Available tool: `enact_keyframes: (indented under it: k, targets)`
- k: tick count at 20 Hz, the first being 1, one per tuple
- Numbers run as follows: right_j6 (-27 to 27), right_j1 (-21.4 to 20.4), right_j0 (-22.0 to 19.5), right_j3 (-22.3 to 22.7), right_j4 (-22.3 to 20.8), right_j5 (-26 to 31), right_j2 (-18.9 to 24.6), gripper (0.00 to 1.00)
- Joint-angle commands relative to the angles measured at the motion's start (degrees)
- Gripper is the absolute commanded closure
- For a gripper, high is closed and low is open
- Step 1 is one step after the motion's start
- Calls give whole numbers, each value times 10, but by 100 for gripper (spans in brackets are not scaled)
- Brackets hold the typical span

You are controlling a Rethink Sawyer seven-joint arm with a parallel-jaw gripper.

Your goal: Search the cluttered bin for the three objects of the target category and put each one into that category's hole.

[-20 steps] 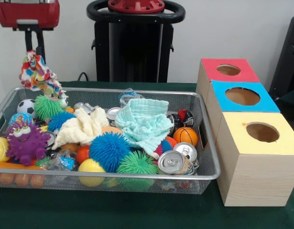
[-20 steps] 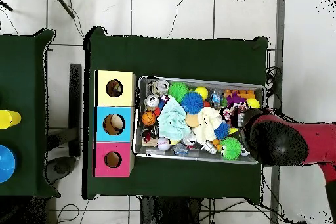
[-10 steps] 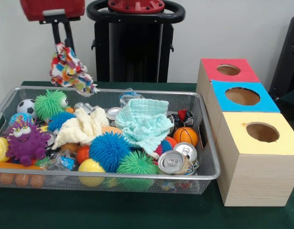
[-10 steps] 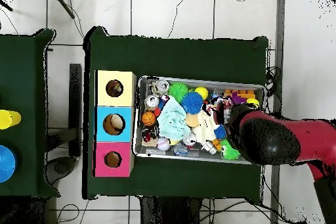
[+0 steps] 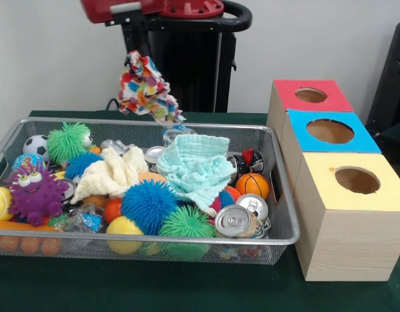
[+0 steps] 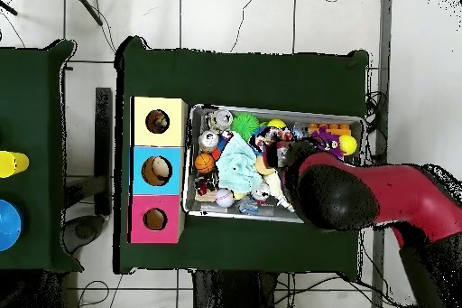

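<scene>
My gripper (image 5: 135, 53) comes down from the top of the front view, shut on a knotted fabric bundle (image 5: 145, 88), white with red, blue and yellow patches. The bundle hangs free above the far rim of the wire mesh bin (image 5: 187, 241), left of its middle. No other such bundle shows among the clutter. The yellow-topped box (image 5: 330, 195) with its round hole (image 5: 357, 180) stands nearest the camera, right of the bin. In the overhead view my red arm (image 6: 347, 194) covers the bin's right half (image 6: 271, 110); the yellow-topped box (image 6: 144, 122) is at the left.
The bin holds a mint cloth (image 5: 197, 166), a pale yellow cloth (image 5: 112, 172), blue (image 5: 148, 205) and green (image 5: 185, 224) spiky balls, a purple monster toy (image 5: 34, 192), cans (image 5: 232, 221) and a small basketball (image 5: 252, 185). Blue-topped (image 5: 330, 131) and red-topped (image 5: 310, 95) boxes stand behind the yellow one.
The gripper has carried the bundle to the right in the front view, from the bin's far left corner toward its middle. In the overhead view the arm has swept left over the bin.
</scene>
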Motion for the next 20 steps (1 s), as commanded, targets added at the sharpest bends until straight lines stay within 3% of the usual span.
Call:
enact_keyframes:
  k: [1, 10, 14, 20]
  targets:
    - [160, -64, 60, 45, 48, -28, -77, 100]
    - [199, -126, 142, 90, 111, -50, -133, 100]
    - [223, -144, 195, 92, 113, -61, -180, 100]
    - [265, -137, 284, 76, 99, -94, -272, 100]
